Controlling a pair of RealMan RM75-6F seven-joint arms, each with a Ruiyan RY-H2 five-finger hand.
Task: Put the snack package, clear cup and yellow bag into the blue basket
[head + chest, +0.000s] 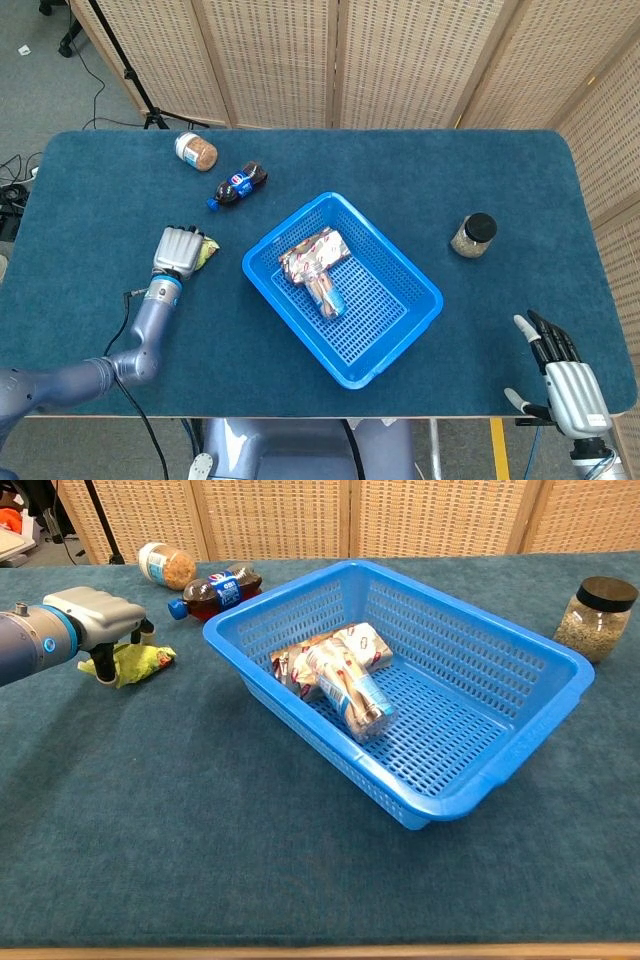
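The yellow bag (208, 251) (132, 663) lies on the table left of the blue basket (395, 345) (500, 765). My left hand (177, 250) (98, 619) sits on top of it, fingers curled down around the bag, which looks bunched up beneath them. Inside the basket lie the snack package (312, 248) (350, 643) and the clear cup (328, 293) (352, 697), the cup on its side against the package. My right hand (562, 382) hovers off the table's near right corner, fingers apart and holding nothing; only the head view shows it.
A cola bottle (238, 184) (214, 590) and a white-lidded jar (196, 151) (165, 565) lie behind the left hand. A black-lidded jar (474, 235) (592, 606) stands right of the basket. Folding screens back the table.
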